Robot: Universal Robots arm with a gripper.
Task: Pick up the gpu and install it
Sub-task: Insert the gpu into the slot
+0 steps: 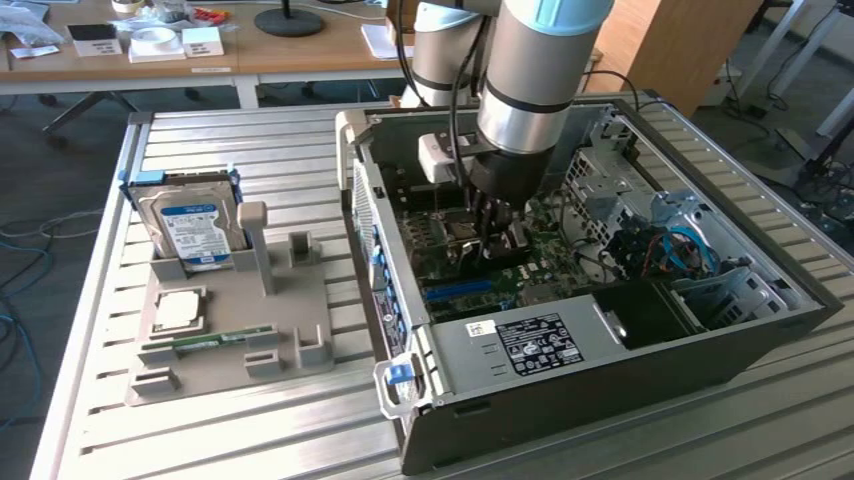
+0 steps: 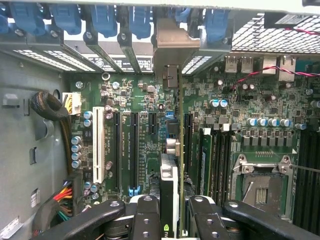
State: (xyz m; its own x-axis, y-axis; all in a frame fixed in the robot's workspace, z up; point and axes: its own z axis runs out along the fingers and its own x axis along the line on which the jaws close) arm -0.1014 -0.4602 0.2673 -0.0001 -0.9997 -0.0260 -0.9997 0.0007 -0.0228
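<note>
Now: gripper (image 2: 169, 212) clamped on the gpu (image 2: 169, 175), held edge-on low over the motherboard (image 2: 250, 100) inside the open case (image 1: 694, 340). Risk: card edge off its slot (image 2: 134, 150) — pressing down could jam or tilt it, bracket catching.

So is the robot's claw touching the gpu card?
Touching. In the wrist view the gripper has a finger pressed against each side of the thin gpu, which stands edge-on above the motherboard.
</note>
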